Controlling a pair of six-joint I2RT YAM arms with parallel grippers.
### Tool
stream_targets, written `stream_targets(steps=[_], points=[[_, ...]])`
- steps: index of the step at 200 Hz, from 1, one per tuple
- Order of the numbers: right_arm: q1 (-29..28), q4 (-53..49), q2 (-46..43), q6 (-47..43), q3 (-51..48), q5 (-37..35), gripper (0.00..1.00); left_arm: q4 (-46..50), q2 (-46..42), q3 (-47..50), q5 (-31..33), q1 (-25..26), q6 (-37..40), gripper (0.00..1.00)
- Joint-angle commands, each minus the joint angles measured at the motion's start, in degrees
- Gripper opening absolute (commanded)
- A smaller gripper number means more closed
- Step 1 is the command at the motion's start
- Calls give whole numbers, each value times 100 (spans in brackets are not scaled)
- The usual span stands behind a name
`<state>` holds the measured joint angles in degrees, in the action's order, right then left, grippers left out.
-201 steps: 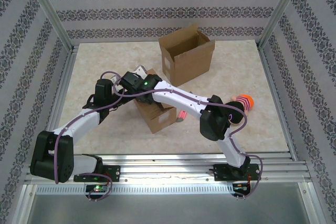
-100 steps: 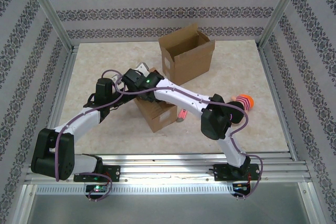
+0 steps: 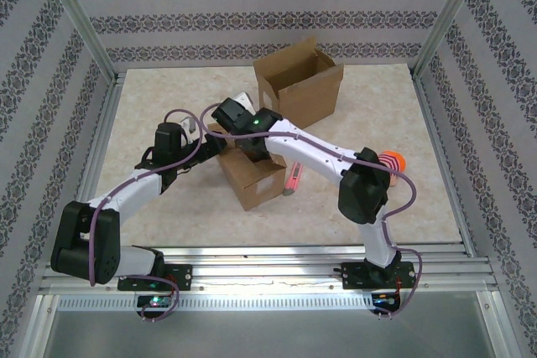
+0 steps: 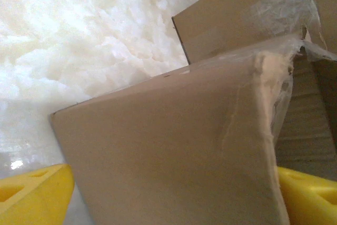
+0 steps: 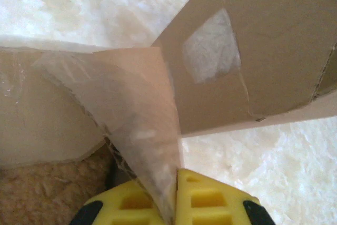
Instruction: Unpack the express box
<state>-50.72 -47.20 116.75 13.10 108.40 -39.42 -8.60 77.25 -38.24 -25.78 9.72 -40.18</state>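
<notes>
Opening a taped flap (image 5: 139,125) on the box (image 3: 256,184) at mid-surface (image 3: 386,106).

Pinching the flap with the right jaws fully closed; straddling the box with the left jaws spread wide, fingers (image 4: 31,193) against its sides, seemingly bracing it (firm contact not certain). Could rip tape or card instead of opening, if pulled too sharply; could drag or tip the box on losing that brace, bumping the pink item (image 3: 292,178) beside it. Shows, from above, a second carton (image 3: 298,90) behind and a striped ball (image 3: 391,159) to the right. Reveals, from the right wrist, clear tape on the flap and something tan and fuzzy (image 5: 47,188) below.
</notes>
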Motion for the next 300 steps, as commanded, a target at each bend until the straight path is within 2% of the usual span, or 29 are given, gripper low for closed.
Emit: stream_targets(steps=[1,60,106,128,179,228,267,300], points=[[301,57,-299,534,-294,244,0,1053,376,256,774,-68,396,92],[405,207,-390,711,-512,887,0,984,444,210,624,-67,420,92],[409,171,-456,805,-520,1446,0,912,-34,-508,-548,-70,558,100],[442,200,-623,946,-628,1785,0,1408,-439,-1100,-717,-65,813,100],[581,668,-1283,1633,-1231,2766,0,2810,-1191,-1840,-377,-64,1319,100],[810,2038,-2023,2662,-2470,4054,0,3903,-1340,-2049,-107,52,1630,100],[931,3540,-2525,3586,-3561,4712,0,4707,-1213,-2494,417,449,1959,100],[972,4391,-2780,4174,-4216,4837,0,5132,-990,-2931,1095,1076,2101,100]])
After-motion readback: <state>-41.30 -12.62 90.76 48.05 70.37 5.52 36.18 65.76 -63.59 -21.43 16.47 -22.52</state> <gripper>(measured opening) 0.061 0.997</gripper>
